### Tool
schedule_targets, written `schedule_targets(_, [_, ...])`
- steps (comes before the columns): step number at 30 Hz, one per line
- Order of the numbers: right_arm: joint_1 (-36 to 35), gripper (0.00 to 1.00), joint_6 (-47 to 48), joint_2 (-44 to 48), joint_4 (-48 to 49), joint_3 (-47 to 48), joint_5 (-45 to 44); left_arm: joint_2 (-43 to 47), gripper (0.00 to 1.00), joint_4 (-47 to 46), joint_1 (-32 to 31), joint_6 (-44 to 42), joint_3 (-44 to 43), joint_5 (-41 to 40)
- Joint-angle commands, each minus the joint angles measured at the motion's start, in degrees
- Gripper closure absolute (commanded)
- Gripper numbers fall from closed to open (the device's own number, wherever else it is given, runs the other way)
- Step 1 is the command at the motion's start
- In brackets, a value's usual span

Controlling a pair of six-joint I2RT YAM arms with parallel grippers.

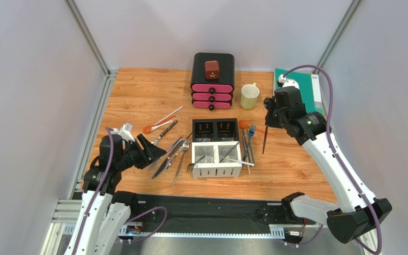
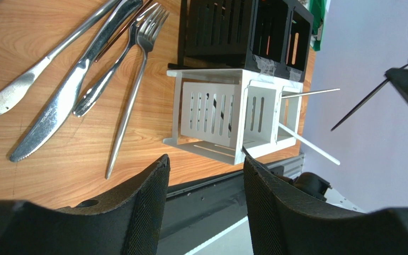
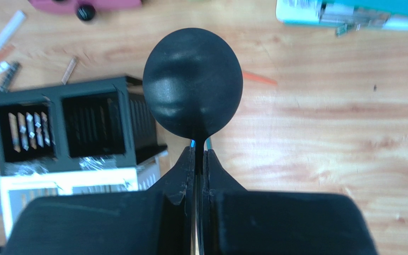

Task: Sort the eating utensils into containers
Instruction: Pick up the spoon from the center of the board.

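The four-compartment caddy (image 1: 217,169) stands mid-table, black compartments (image 3: 65,125) behind, white ones (image 2: 227,114) in front with a fork, a dark handle and a white handle sticking out. Silver knives and forks (image 1: 170,154) lie left of it, also in the left wrist view (image 2: 57,111). An orange spoon (image 1: 148,128) lies further left. A blue fork (image 1: 250,131) and several other utensils lie by the caddy's right side. My left gripper (image 1: 157,151) is open and empty beside the silver pieces (image 2: 205,169). My right gripper (image 1: 269,114) is shut on a black plastic spoon (image 3: 193,82) and holds it in the air right of the caddy, handle hanging down.
A black-and-pink drawer box (image 1: 212,85) with a small red-brown box on top stands at the back. A pale green mug (image 1: 249,96) is to its right. A teal book (image 1: 318,90) lies at the back right. A black rail (image 1: 206,212) runs along the near edge.
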State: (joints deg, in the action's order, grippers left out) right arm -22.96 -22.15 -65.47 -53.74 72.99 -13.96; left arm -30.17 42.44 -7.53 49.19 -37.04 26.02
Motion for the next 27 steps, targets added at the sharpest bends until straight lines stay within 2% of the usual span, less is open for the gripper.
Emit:
schedule_targets(1, [-0.68,1.0,3.43,-0.18,11.34,6.62,-3.01,1.7,0.4,2.65,-0.29,1.08,0.3,-0.18])
schedule_targets(9, [-5.15,1.0,8.88,-4.4,31.22,4.01,-1.69,1.7,0.4,4.84,-0.29,1.09,-1.37,-1.14])
schedule_targets(12, [-7.18,1.0,10.81,-6.59,42.26,-0.56,-0.55,1.79,0.4,6.25,-0.29,0.56,-2.34,-2.2])
schedule_targets(15, [-8.68,1.0,12.22,-8.88,48.7,-2.76,-0.11,1.96,0.4,7.13,-0.29,0.82,-2.78,-2.55])
schedule_targets(19, [-9.29,1.0,11.87,-13.18,49.43,-1.45,0.86,1.96,0.4,8.89,-0.29,0.38,-3.92,-4.13])
schedule_targets(27, [-10.61,1.0,10.55,-14.6,52.15,-4.78,1.56,2.05,0.4,10.12,-0.29,0.03,-4.45,-5.54])
